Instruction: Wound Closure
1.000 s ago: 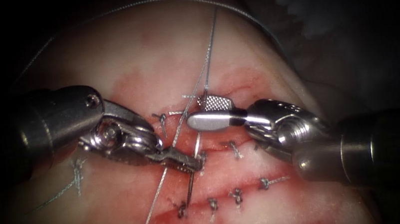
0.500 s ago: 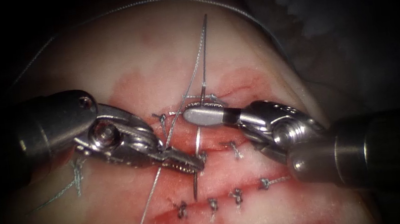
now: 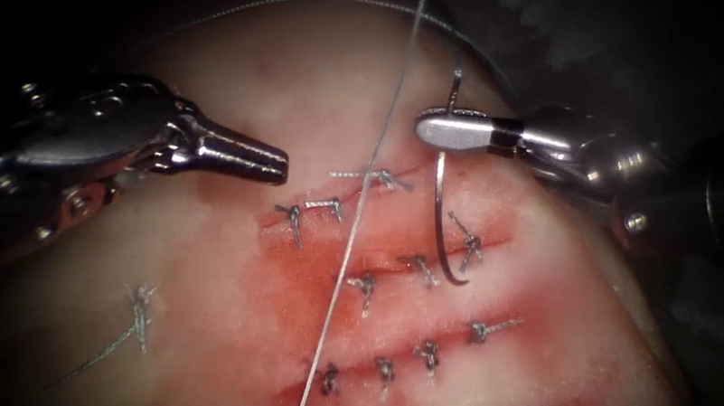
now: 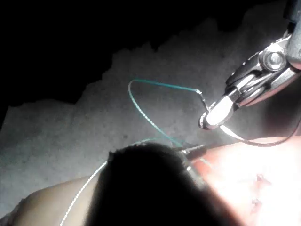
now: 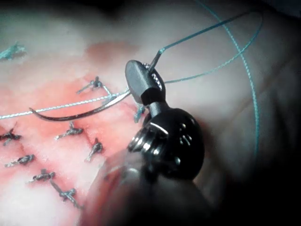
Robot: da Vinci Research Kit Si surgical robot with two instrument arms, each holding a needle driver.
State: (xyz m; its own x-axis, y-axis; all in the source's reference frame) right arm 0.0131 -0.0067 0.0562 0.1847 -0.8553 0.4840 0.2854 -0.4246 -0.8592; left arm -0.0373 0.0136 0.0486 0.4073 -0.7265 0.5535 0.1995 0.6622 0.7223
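The tissue carries several short cuts closed with knotted stitches. My right tool is over the right side of the top cut, shut on the curved needle close to its thread end. The needle hangs free above the tissue, its point curling near a stitch. Thread crosses the tissue as a long slanted line. My left tool hovers up on the left with its jaws shut and nothing in them. The right wrist view shows the right tool, the needle and a thread loop.
Red fluid stains the middle of the tissue. Cut thread ends lie on the left. Grey cloth lies beyond the tissue. In the left wrist view the right tool holds the needle, with a thread loop beside it.
The right tool shut on the needle and lifted it up and to the right, clear of the tissue. The left tool let the needle go and drew back up to the left.
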